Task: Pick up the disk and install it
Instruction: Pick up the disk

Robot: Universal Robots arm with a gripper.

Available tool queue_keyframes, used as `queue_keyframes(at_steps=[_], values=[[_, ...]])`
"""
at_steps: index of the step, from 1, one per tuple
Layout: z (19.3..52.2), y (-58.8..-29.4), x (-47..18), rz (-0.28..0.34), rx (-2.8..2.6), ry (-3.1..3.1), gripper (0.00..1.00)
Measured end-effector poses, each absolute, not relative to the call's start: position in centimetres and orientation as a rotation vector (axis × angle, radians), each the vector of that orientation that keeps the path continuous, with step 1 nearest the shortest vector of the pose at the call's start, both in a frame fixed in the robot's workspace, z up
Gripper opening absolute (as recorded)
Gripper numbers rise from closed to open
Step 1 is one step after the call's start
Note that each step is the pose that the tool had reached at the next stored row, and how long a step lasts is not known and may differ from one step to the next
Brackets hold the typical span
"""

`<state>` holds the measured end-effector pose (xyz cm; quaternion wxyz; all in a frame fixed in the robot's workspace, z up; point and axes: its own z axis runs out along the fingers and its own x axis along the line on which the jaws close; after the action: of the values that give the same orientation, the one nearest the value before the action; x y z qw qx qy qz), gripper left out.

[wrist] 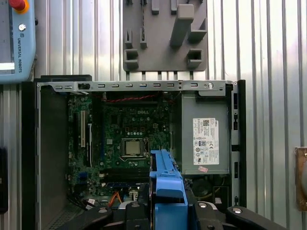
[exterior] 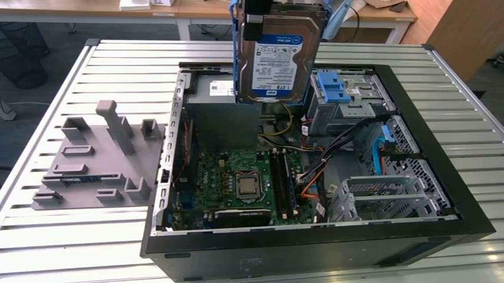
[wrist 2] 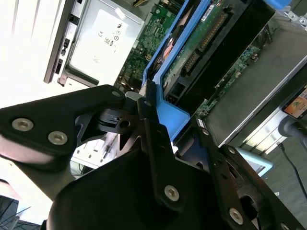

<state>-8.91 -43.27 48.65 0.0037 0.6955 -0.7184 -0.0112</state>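
- The hand (wrist: 168, 212) is clamped shut on the disk (exterior: 278, 59) — gripping its blue carrier frame (wrist: 168, 177).
- The disk hangs upright, label showing, above the far side of the open computer case (exterior: 452, 227) — which rests on the slatted bench (exterior: 79, 247).

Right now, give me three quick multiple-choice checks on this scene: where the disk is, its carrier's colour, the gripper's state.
1. Where is the disk?
A lying beside the case
B seated in the case
C held in the air above the open case

2. What colour is the disk's carrier frame?
A blue
B red
C yellow

3. The gripper is:
A open
B shut on the disk
C shut on a cable

Answers:
1 C, the exterior view shows it hanging above the open case.
2 A, blue plastic shows in both wrist views.
3 B, the second wrist view shows it clamped on the carrier.
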Motion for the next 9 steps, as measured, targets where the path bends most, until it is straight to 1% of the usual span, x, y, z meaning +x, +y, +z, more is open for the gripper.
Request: queue_keyframes(at_steps=[9], values=[[48.64, -43.8, -8.91, -0.035, 2.18, -2.252, 0.36]])
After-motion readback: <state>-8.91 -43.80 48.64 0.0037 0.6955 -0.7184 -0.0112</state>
